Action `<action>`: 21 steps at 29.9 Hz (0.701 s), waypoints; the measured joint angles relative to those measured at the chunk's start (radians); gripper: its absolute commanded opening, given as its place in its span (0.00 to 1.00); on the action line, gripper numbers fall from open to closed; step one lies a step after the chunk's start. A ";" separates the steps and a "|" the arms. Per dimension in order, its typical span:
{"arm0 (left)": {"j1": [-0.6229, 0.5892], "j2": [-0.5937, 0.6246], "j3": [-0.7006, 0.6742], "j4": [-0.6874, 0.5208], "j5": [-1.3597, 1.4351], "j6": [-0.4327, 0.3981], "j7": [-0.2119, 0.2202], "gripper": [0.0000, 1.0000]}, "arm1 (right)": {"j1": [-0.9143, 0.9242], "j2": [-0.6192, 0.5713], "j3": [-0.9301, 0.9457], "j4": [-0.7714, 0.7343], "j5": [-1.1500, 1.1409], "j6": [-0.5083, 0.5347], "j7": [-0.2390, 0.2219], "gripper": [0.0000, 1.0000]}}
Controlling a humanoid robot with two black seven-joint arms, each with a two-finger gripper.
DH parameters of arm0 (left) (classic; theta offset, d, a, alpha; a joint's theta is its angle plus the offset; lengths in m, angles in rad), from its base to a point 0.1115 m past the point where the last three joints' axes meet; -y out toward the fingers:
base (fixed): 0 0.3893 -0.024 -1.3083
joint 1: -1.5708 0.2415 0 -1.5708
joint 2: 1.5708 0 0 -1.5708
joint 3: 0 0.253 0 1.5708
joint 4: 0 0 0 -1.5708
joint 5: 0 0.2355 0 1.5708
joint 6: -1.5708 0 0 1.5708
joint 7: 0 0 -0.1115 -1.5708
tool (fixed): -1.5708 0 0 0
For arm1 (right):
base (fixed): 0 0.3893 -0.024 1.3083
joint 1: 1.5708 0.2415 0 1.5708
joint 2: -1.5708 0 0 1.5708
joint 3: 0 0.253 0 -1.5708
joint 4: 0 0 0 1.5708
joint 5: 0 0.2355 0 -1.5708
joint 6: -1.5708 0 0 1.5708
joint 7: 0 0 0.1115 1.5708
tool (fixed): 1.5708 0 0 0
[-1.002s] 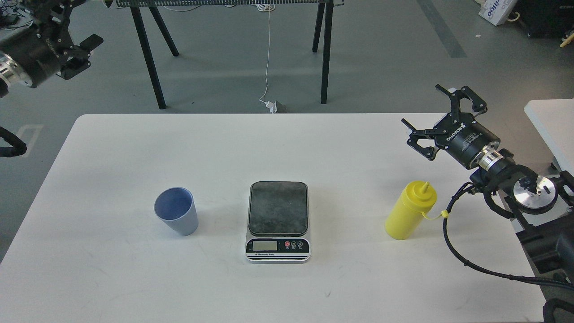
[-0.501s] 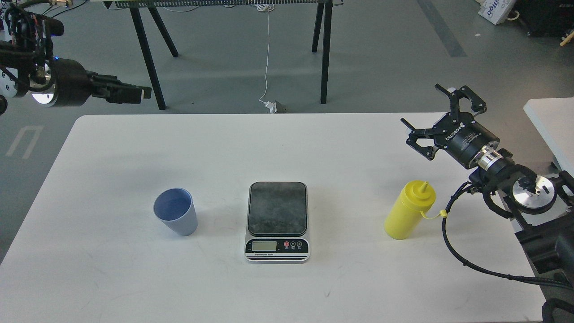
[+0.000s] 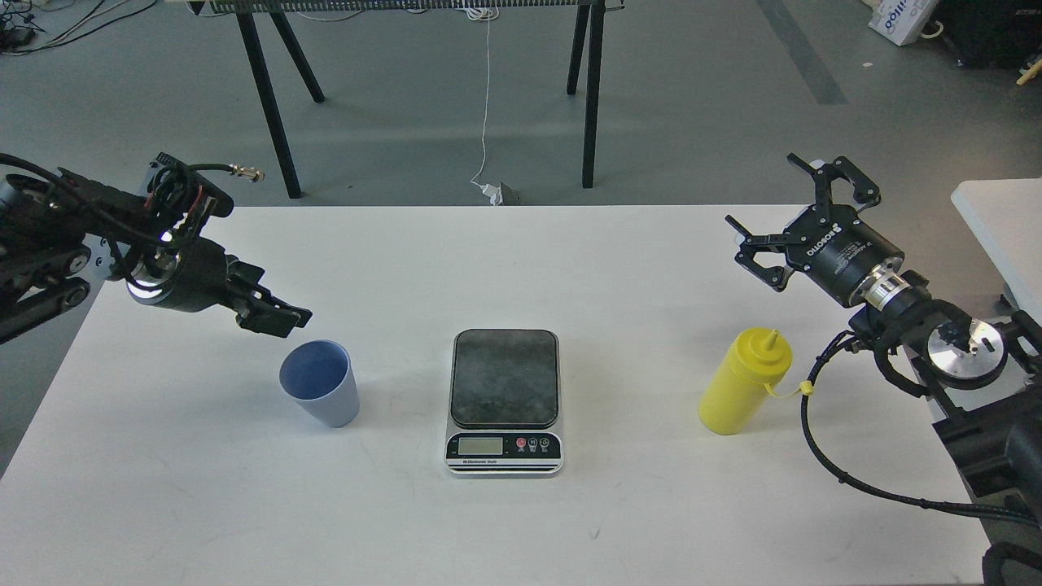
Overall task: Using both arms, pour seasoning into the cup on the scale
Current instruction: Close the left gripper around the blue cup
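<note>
The light-blue cup point(image 3: 320, 395) stands upright on the white table point(image 3: 521, 260), left of the scale. The scale point(image 3: 505, 399) lies at the table's middle with nothing on its dark plate. The yellow squeeze bottle point(image 3: 742, 382) stands to the right, its small cap hanging off on its tether. My left gripper point(image 3: 285, 316) hovers just above and left of the cup; it is seen edge-on and dark, so its fingers cannot be told apart. My right gripper point(image 3: 759, 189) is open and empty, above and behind the bottle.
A black-legged table point(image 3: 277, 98) stands on the grey floor beyond the white table, with a white cable point(image 3: 486, 106) hanging down. The corner of another white table point(image 3: 997, 220) is at the right. My right arm's cables point(image 3: 822, 456) loop over the table's right edge.
My left arm has swung down from the upper left corner to just above and left of the cup. The right arm has barely moved. Cup, scale and bottle have stayed put.
</note>
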 measured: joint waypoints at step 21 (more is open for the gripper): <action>0.119 -0.093 0.002 0.060 0.006 0.000 0.000 0.96 | 0.001 -0.003 -0.002 0.000 0.000 0.000 -0.001 0.99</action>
